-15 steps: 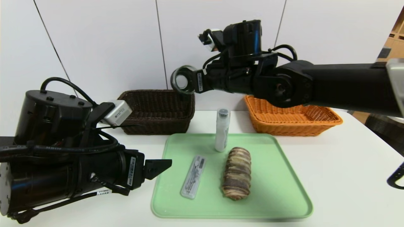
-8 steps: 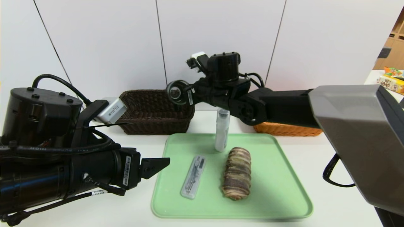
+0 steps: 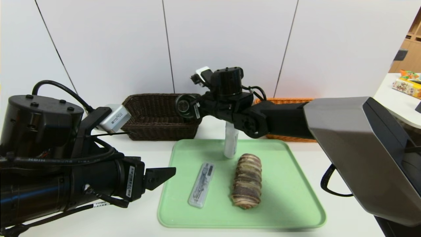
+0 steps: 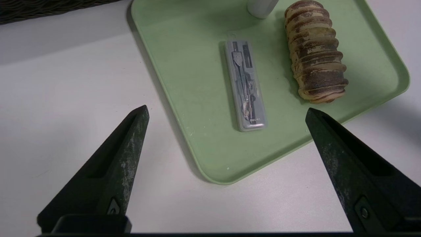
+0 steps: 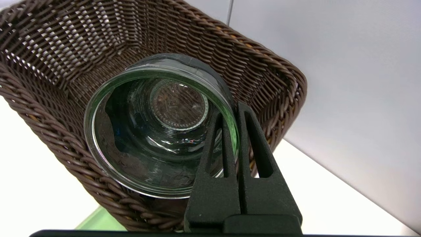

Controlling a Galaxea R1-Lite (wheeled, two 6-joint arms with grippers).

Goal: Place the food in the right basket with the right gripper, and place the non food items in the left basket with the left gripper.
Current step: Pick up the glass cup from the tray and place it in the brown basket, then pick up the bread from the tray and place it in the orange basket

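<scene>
glass bowl (image 5: pixel 131 164): rim clamped by the right gripper (image 5: pixel 238 108) over the left basket (image 5: pixel 49 125); left gripper (image 4: pixel 227 110) apart beside the tray (image 4: pixel 197 98); case (image 4: pixel 245 85) reads "deli".

White table (image 3: pixel 144 214); on it: green tray (image 3: pixel 279 217), dark brown basket (image 3: pixel 158 131), orange basket (image 3: pixel 292 138) behind tray.

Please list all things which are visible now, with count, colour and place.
glass bowl: 1, clear, in the right gripper, over the dark basket
dark basket: 1, brown, behind the tray, left
orange basket: 1, behind the tray, right
tray: 1, green, on the table
bottle: 1, whitish, tray's back
case: 1, clear, tray's left
ribbed roll: 1, brown and cream, tray's middle
packages: yellow and orange, far right, count unclear
table: 1, white, underneath
left gripper: 1, black, open, tray's left edge
right gripper: 1, black, shut on the bowl's rim
</scene>
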